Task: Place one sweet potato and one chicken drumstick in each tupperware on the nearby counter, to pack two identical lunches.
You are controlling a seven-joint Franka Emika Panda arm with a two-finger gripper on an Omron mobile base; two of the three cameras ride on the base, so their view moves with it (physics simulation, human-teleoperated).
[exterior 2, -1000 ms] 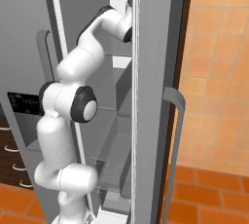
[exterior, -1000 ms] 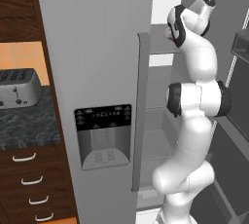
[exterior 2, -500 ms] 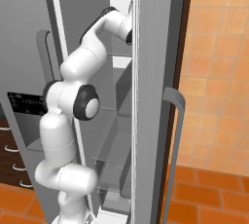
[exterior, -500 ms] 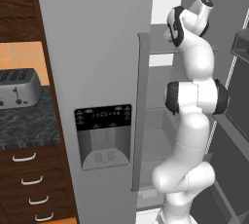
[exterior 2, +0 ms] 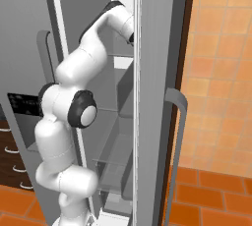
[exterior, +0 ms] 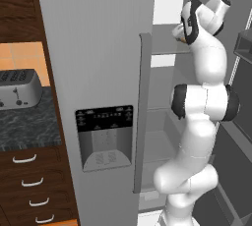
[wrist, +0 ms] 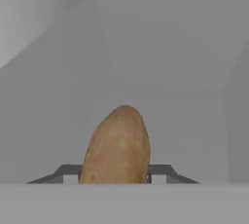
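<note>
- gripper (wrist: pixel 115 178) closed tight on sweet potato (wrist: pixel 116 147), fingers (wrist: pixel 158 172) pressed against both its sides
- sweet potato stands on end between the tips, inside grey fridge (exterior: pixel 103 63) compartment
- arm (exterior: pixel 204 102) reaches up into open fridge, upper shelf (exterior: pixel 165 41)
- counter (exterior: pixel 24 124) with toaster (exterior: pixel 18 88) far left

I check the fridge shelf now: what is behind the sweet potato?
Behind the sweet potato, held in the shut claw, is bare grey fridge wall. Whatever sits directly behind it is covered.

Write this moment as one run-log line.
phase: grasp | gripper: shut on sweet potato | place: inside open fridge | tupperware: not yet loaded
</note>
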